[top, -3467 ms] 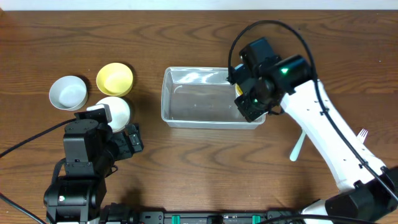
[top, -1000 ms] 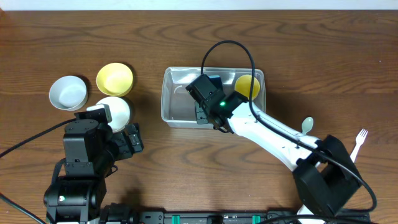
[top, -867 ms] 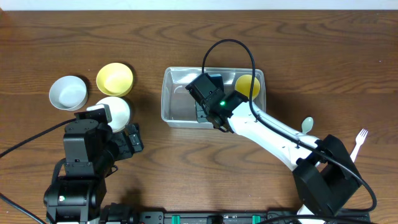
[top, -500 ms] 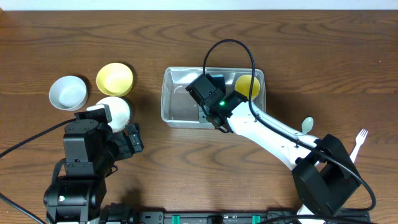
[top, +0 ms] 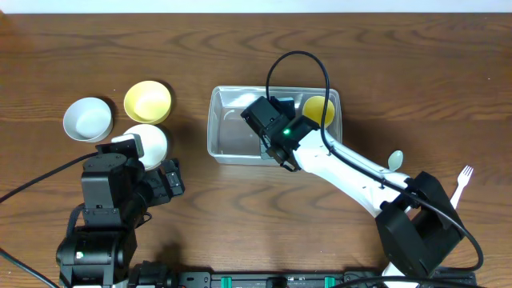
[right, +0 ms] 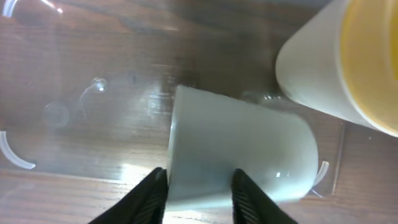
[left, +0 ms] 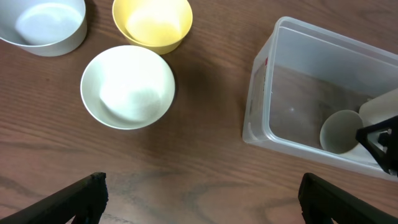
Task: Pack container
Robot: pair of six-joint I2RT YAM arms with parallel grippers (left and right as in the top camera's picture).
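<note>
R tool [right: 200, 194] w/ cup [right: 239, 146] now mid container [top: 214, 120]

Wooden table [top: 240, 208]: container [top: 213, 122], yellow bowl [top: 148, 102], white bowls [top: 88, 118] [top: 153, 142], spoon [top: 395, 159], fork [top: 462, 180].

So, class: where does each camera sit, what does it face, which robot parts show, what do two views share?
Overhead: above the table, looking down on the container; left arm and right arm show.
Left wrist: on the left arm, facing three bowls and the container; left gripper shows, open.
Right wrist: over the container, close on the white cup; right gripper fingers show.
Shared: both wrists see the white cup.
</note>
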